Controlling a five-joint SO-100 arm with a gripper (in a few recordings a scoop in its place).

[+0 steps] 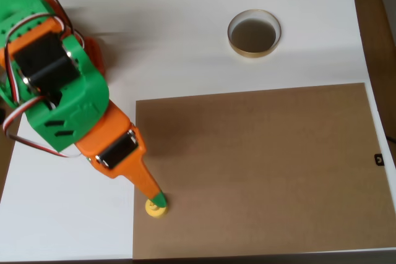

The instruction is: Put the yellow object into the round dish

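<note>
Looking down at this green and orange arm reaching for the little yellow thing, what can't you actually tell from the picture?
- Whether the jaws are open or shut: in the overhead view the gripper tapers to a tip, seen from above.
- Just how high the tip is above the yellow object: the tip covers part of it.
- Its shape: too small and blurred.
- The round dish: its inside is dark, with no detail.
- The arm's base: cut off by the left edge.

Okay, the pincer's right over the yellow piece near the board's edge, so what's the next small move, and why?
Probably lower the pincer to the yellow object; the overhead view hides how the fingers stand. The tip hovers over the object, which lies on the brown board near its left edge, while the round dish is far off on the white table, so a lift comes only afterwards.
</note>
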